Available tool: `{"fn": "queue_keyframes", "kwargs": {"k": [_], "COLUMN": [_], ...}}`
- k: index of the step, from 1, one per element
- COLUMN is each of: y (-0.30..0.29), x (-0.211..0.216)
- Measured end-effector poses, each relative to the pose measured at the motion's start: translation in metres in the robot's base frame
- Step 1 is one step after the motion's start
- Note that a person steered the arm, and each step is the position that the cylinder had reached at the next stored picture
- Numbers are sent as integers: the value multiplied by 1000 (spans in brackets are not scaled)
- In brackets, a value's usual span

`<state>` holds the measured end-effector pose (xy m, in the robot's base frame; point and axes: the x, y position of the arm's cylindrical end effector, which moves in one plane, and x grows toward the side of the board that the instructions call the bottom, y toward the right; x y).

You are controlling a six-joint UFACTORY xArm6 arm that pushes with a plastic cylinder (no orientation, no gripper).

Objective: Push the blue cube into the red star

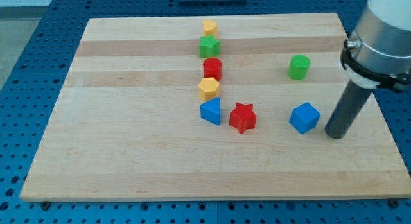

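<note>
The blue cube sits on the wooden board at the view's right of centre. The red star lies to its left, with a gap of roughly one block width between them. My tip rests on the board just to the right of the blue cube and slightly lower in the view, close to it but with a small gap showing. The dark rod rises from the tip toward the view's upper right.
A blue wedge-like block sits just left of the red star. Above it run a yellow block, a red cylinder, a green star and a yellow block. A green cylinder stands above the blue cube.
</note>
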<state>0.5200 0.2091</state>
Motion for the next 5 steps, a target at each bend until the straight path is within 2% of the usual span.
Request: {"fn": "queue_keyframes", "kwargs": {"k": [1, 5], "y": [5, -38], "x": [-28, -27]}}
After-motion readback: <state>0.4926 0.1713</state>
